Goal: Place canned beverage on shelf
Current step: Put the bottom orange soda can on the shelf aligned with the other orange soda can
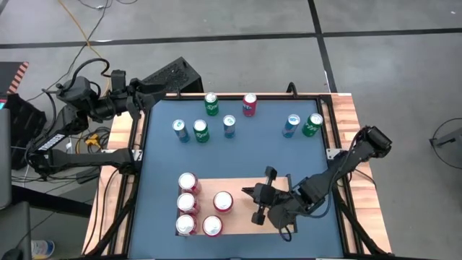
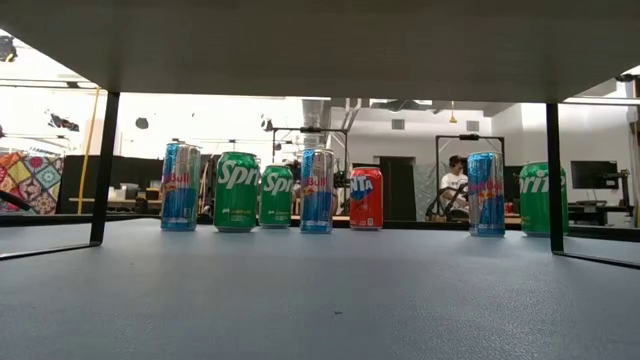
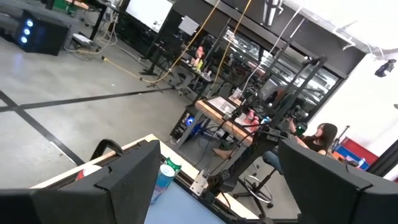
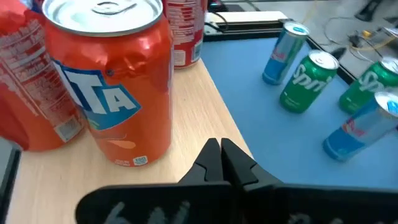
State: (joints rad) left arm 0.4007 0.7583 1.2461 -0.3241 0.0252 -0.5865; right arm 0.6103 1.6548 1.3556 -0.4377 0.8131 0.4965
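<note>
— Both arms filled the top-down view first. Where did the right gripper (image 1: 247, 193) sit?

— Over the shelf (image 1: 242, 217), the pale board on the near part of the blue table (image 1: 162, 155), with its fingers pinched together on nothing. Five red cans stood on that board; the closest, the fifth can (image 1: 222, 201), was just beside the fingertips, apart from them.

— And the other four?

— A column of three, topped by the corner can (image 1: 188, 182), ran along the board's left end, and one more can (image 1: 212, 225) stood near the front edge. The left gripper (image 1: 171, 75) hung past the table's far left corner, spread wide and carrying nothing.

— What did the level view show?

— Only unplaced cans lined across the table: a blue can (image 2: 180, 186) leftmost, a green Sprite can (image 2: 237, 191) next to it, a red Fanta can (image 2: 366, 198) near the middle. Neither gripper showed there.

— The left wrist view?

— Its two dark fingers (image 3: 127, 180) stood well apart, with the room beyond and a seated person (image 3: 317, 140) at a desk.

— The right wrist view?

— Clenched fingertips met in front of an orange Fanta can (image 4: 112, 81) standing upright on the board, near but not touching it. Sprite and blue cans stood on the table beyond.
</note>
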